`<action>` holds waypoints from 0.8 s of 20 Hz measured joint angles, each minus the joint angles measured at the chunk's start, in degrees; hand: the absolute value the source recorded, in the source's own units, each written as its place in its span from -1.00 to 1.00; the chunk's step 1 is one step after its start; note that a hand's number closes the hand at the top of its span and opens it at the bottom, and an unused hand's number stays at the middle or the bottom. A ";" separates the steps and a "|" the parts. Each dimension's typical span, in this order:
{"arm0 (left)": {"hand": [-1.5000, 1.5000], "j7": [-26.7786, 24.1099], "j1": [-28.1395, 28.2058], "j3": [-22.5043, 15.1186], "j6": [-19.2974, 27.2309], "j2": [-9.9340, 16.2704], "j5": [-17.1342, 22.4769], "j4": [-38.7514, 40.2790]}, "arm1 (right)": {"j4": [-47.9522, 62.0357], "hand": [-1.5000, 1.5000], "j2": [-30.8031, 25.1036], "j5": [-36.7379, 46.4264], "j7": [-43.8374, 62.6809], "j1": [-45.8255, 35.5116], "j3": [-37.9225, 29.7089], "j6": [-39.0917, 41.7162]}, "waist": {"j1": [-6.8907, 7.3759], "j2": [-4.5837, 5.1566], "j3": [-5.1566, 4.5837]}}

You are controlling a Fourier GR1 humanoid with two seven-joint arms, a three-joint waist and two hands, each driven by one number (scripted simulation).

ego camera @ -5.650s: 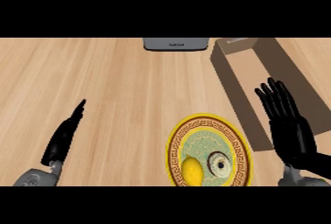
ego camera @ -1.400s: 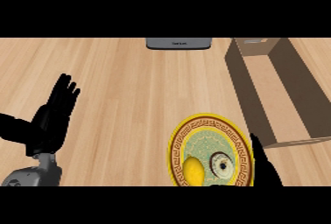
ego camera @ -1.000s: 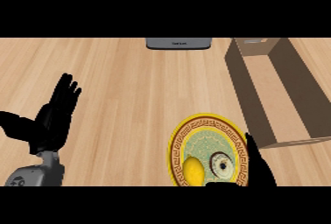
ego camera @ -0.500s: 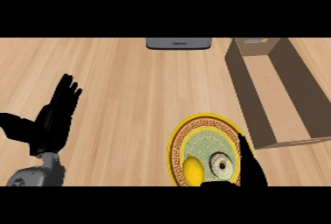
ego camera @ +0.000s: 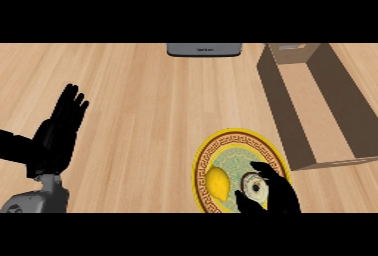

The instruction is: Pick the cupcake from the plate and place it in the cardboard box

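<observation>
The yellow-rimmed plate [ego camera: 221,145] lies at the lower right of the wooden counter. On it sit a lemon [ego camera: 217,183] and, right of it, the cupcake [ego camera: 255,185], seen from above. My right hand [ego camera: 277,196] comes up from the lower edge over the plate's right side. Its fingers arch past the cupcake's top and its thumb lies at the cupcake's lower left, so the hand brackets the cupcake without closing on it and hides its right part. The open cardboard box [ego camera: 319,107] stands at the right, beyond the plate. My left hand [ego camera: 56,135] rests open at the left, fingers up.
A grey appliance [ego camera: 204,49] sits at the counter's far edge, left of the box. Bare wooden counter [ego camera: 148,110] spreads between my left hand and the plate. The box's near wall stands just right of the plate's rim.
My right hand dropped from beside the box to the lower edge, then slid left over the plate until fingers and thumb flank the cupcake. The left hand rose and now holds still.
</observation>
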 measured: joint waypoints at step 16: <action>0.00 0.72 -3.49 -2.17 -1.17 -1.17 -0.67 1.11 | 15.47 1.00 1.61 12.84 2.84 -28.46 9.95 13.03 | 4.61 0.63 -0.22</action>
